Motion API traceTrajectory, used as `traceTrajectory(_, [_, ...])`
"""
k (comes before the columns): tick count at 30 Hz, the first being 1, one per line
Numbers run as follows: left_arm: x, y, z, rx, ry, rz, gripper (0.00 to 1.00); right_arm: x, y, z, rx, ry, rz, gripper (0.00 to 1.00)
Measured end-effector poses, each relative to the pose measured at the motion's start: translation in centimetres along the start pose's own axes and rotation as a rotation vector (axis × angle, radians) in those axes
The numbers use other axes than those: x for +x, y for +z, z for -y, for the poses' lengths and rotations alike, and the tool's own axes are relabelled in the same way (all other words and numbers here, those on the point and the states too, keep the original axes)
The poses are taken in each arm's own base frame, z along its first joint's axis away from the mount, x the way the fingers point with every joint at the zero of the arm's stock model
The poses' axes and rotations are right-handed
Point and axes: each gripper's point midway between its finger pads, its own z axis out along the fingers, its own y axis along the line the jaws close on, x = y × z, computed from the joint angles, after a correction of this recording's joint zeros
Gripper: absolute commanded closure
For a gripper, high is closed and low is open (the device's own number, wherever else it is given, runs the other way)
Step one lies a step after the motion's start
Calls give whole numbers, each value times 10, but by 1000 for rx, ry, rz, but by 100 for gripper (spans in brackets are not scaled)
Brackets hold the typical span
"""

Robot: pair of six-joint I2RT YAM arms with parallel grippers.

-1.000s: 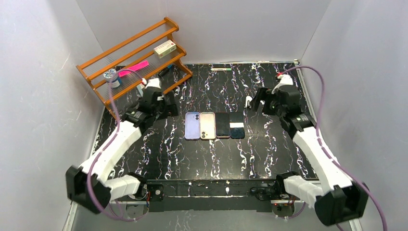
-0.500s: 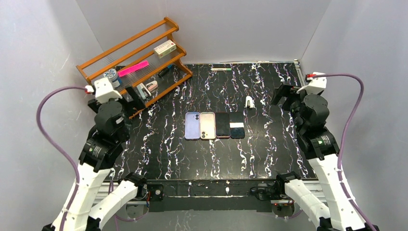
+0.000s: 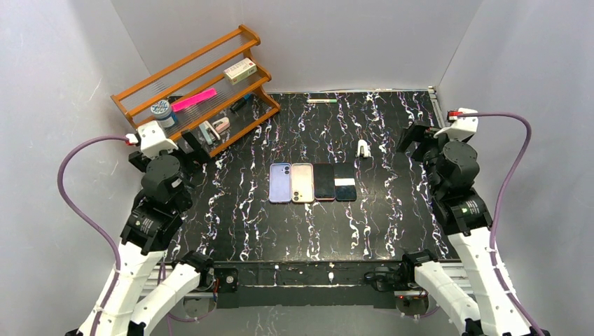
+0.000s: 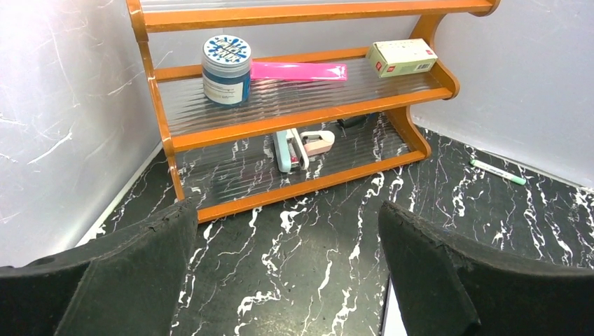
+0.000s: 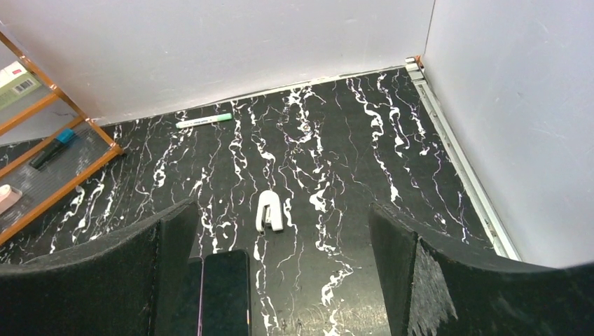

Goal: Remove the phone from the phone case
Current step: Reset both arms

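Note:
Several phones lie side by side at the table's middle: a lilac one (image 3: 280, 182) back up with its camera showing, a pale pink one (image 3: 302, 183), a dark one with a reddish rim (image 3: 324, 181) and a dark one with a pale band (image 3: 344, 181). Which of them is in the phone case I cannot tell. My left gripper (image 3: 192, 143) (image 4: 284, 217) hangs open by the rack, well left of the row. My right gripper (image 3: 415, 136) (image 5: 281, 234) hangs open to the right of it. The rightmost dark phone (image 5: 224, 290) shows beside the right gripper's left finger. Both hold nothing.
An orange wooden rack (image 3: 199, 87) (image 4: 301, 115) stands at the back left, holding a blue jar (image 4: 226, 59), a pink strip (image 4: 298, 71), a small box (image 4: 401, 57) and a stapler (image 4: 301, 147). A small white clip (image 3: 362, 148) (image 5: 270, 211) and a green pen (image 3: 321, 101) (image 5: 203, 120) lie on the black marbled table (image 3: 294, 231).
Both arms have drawn back from over the table's middle toward their own sides and risen; in the last half second they shifted only slightly. Both grippers stayed open.

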Motion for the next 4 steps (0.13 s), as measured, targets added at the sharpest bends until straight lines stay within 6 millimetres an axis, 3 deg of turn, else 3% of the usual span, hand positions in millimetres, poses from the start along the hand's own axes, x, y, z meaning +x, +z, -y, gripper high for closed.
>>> traceTrajectory(4, [5,2,1,-2,4,-4,2,7,4,0,3,-4,-18,1])
